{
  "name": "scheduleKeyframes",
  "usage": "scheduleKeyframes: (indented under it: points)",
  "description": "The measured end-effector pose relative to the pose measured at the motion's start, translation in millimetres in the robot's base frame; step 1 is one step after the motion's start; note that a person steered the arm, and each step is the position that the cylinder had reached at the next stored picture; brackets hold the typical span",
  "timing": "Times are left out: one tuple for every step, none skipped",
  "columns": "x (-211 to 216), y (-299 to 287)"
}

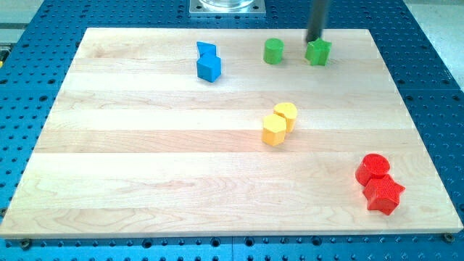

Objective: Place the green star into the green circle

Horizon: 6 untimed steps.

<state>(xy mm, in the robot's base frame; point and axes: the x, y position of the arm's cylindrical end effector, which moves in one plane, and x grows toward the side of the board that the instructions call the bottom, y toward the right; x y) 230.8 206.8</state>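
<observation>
The green star (pixel 318 52) lies near the view's top, right of centre on the wooden board (pixel 145 159). The green circle block (pixel 273 51) stands about a block's width to its left. My tip (pixel 312 40) comes down from the view's top and sits at the star's upper left edge, touching or nearly touching it. The rod is dark and upright.
Two blue blocks (pixel 207 61) sit together at the upper left of centre. Two yellow blocks (pixel 280 123) touch each other mid-board. A red circle block (pixel 373 167) and a red star (pixel 383 194) sit at the lower right. A metal base (pixel 227 7) is at the top edge.
</observation>
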Motion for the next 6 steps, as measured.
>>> scheduleKeyframes:
  points:
    - [35.7, 11.2]
    - [73.1, -71.4]
    - [89.9, -71.7]
    - [83.6, -49.0]
    - [83.4, -75.5]
    - [83.4, -84.6]
